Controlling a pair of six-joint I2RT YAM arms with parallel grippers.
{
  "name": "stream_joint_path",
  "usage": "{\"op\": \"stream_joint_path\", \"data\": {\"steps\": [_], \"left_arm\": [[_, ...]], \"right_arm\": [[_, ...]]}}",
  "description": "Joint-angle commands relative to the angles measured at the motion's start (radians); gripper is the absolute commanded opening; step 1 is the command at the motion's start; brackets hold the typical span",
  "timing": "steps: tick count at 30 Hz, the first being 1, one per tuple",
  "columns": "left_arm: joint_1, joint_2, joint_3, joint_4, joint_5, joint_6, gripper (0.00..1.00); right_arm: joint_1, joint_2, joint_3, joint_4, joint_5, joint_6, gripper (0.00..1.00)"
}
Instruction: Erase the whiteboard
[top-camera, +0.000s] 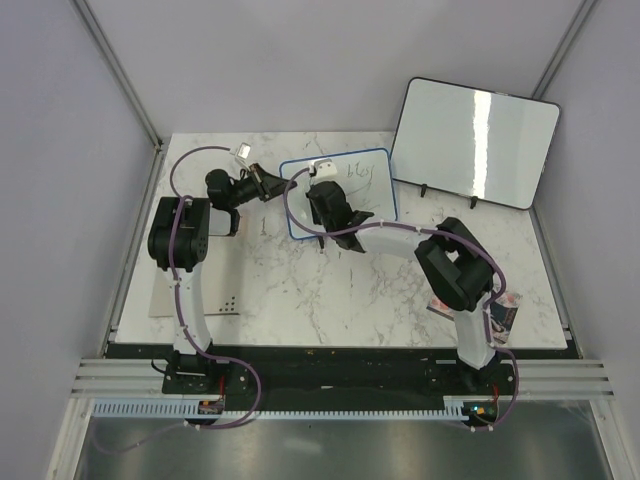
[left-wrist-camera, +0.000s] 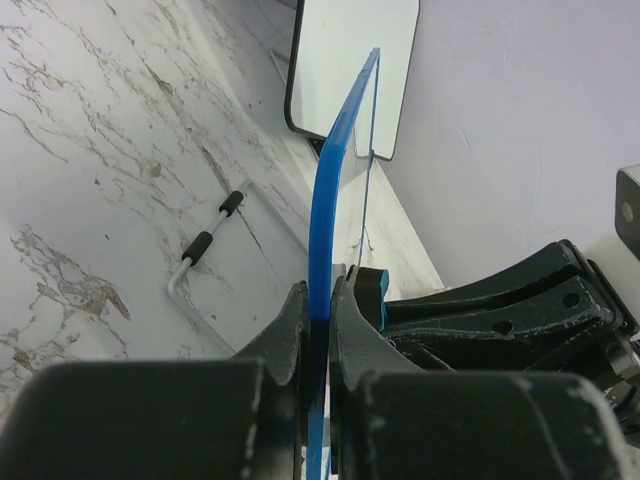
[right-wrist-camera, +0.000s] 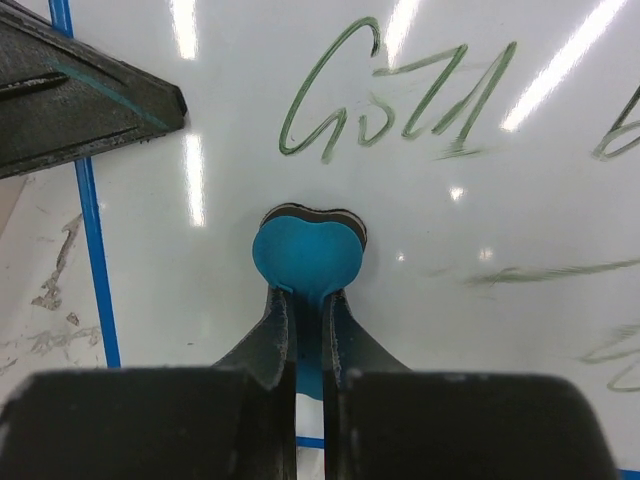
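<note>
Left claw is pinched tight on the blue edge of the whiteboard, which lies under the right claw, itself closed narrowly on a teal eraser set against the board, green writing just ahead.

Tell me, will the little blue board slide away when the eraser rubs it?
Probably not: the left gripper pinches the blue frame of the whiteboard, so it should hold. Its edge looks thin and straight, so it is likely stiff and light. Its glossy face seems slippery, so the eraser in the right gripper should glide.
</note>
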Motion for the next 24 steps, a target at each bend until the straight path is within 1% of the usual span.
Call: {"op": "stream_joint_path", "data": {"steps": [1,3,8,13,16,19,22,24], "left_arm": [[-0.032,-0.046,-0.022,-0.068,0.153,0.079,0.02],[-0.032,-0.046,-0.023,-0.068,0.156,0.079,0.02],[-0.032,-0.044,-0.022,-0.063,0.155,0.079,0.02],[-0.032,-0.041,-0.026,-0.063,0.156,0.079,0.02],[-0.032,-0.042,-0.023,-0.068,0.156,0.082,0.02],[-0.031,-0.042,-0.020,-0.075,0.156,0.088,0.02],[-0.032,-0.038,-0.020,-0.074,0.155,0.088,0.02],[-0.032,-0.038,-0.020,-0.071,0.155,0.085,0.02]], "right_arm": [[-0.076,0.097,0.011,-0.137,-0.037,0.064,0.00],[-0.145,0.077,-0.024,-0.146,-0.005,0.080,0.00],[-0.329,0.011,-0.139,-0.146,0.012,0.125,0.00],[-0.411,-0.012,-0.184,-0.145,0.044,0.119,0.00],[-0.414,-0.021,-0.202,-0.146,-0.005,0.126,0.00],[-0.390,-0.040,-0.221,-0.151,-0.031,0.163,0.00],[-0.339,-0.043,-0.236,-0.166,-0.040,0.188,0.00],[-0.276,-0.035,-0.238,-0.166,-0.034,0.180,0.00]]}}
